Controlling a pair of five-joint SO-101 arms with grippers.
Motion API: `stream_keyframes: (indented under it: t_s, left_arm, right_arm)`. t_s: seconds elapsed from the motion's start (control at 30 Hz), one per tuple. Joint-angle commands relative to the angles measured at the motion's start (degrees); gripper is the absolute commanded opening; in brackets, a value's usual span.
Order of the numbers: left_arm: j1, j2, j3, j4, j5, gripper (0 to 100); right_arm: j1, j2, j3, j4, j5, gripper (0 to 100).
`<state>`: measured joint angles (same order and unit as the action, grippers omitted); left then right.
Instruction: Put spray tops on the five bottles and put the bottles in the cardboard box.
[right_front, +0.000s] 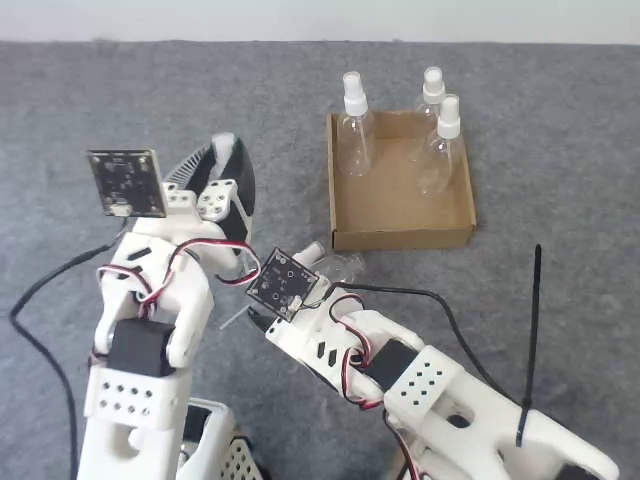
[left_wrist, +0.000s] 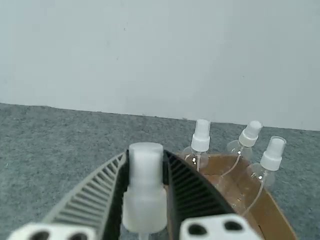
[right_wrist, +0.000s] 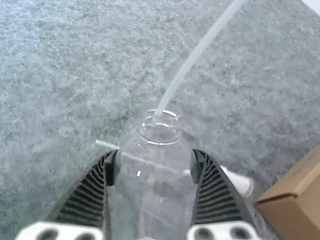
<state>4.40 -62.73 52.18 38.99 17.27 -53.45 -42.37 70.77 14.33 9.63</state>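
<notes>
Grey desk (right_front: 560, 120), both arms working the near side.

Cardboard box (right_front: 400, 238): ahead of the left gripper (left_wrist: 146, 157) and off to one side, close beside the right gripper (right_wrist: 154, 160). Three capped bottles (right_front: 357, 130) stand in it, so I'd call it three of five done.

Bottle (right_wrist: 161, 131): uncapped, clamped by its body between the right gripper's fingers, mouth facing up and away from the wrist.

Spray top (left_wrist: 145, 195): pinched in the left gripper, nozzle end toward the fingertips. It is held above the right gripper, well apart from the bottle mouth.

Dip tube (right_wrist: 200, 50): runs down at a slant from that top, and its tip looks just inside the bottle mouth.

Spare spray top (right_wrist: 239, 183): lies on the desk just past the right gripper's fingertips, partly behind the held bottle.

Risks from here:
- The tube enters at an angle. Lowering without lining up first could buckle it or pop the tip back out.
- Thin clear wall, gripped mid-body. Downward push from the top could slide or tilt the bottle in the gripper.
- If the collar lands tilted it will seat crooked, and the top could fall off later during the move to the box.
- The spare top sits right under the work. A dip of the right gripper could knock it away.
</notes>
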Motion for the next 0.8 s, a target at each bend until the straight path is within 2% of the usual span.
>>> stream_keyframes:
  t_s: [0.0,0.17,0.27,0.4,0.5,0.77]
  left_arm:
    - [0.3,-1.3,0.5,0.4,-0.4,1]
    - [2.5,-1.4,0.0,3.6,-0.4,1]
    - [5.0,-1.4,0.0,5.5,-0.6,1]
    - [5.2,-2.5,0.0,5.8,-0.8,1]
    - [5.5,-6.0,0.0,7.6,-3.5,1]
    - [5.6,-12.9,0.5,12.8,-4.7,1]
  right_arm:
    - [-0.2,-2.6,1.3,-1.1,-0.2,0.7]
    - [1.3,-2.6,1.6,-3.2,-0.7,0.7]
    - [2.8,-2.6,3.8,-10.9,-1.1,0.7]
    - [3.5,-2.6,7.6,-22.1,-6.4,0.7]
    - [3.4,-2.5,9.2,-26.5,-9.1,0.7]
    - [3.4,-2.1,9.9,-27.9,-9.5,0.7]
